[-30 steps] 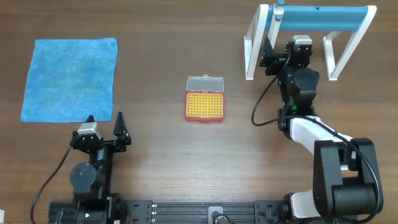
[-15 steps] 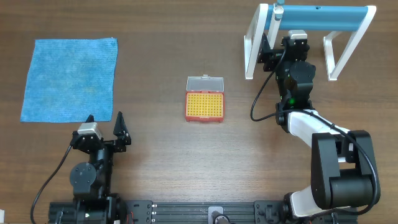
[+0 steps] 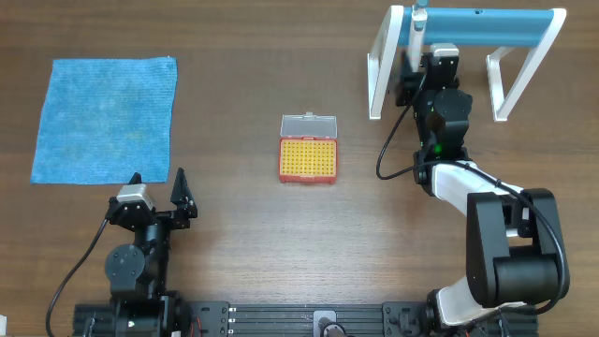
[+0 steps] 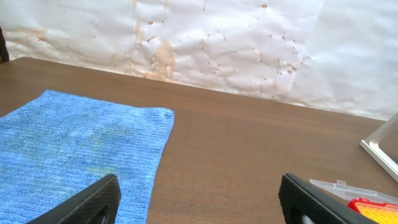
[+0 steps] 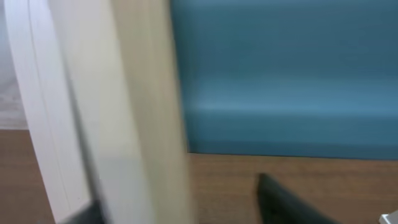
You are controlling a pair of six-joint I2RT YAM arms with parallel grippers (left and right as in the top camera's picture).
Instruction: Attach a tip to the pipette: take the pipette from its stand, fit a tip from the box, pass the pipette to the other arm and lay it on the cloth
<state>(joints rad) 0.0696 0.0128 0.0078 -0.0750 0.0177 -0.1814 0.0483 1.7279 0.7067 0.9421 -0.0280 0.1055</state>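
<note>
Blue crossbar of the stand point(image 3: 482, 25) sits dead ahead of the right claw point(image 3: 405, 82). Its fingers are spread with nothing pinched, so I'd say it's lined up for the pick. Pipette point(image 3: 418, 16) hangs off the bar just beyond that claw; body is hidden from above. In the right wrist view a pale blurred column stands between the fingers, could be stand upright or pipette. Left claw point(image 3: 157, 178) is parked and spread, cloth point(image 3: 105, 120) just ahead, presumably waiting for the handover. Tip box point(image 3: 308, 154) sits between the claws.

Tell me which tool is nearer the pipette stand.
Right. The right tool is at a white leg of the pipette stand; the left tool is far across the table, beside the blue cloth.
</note>
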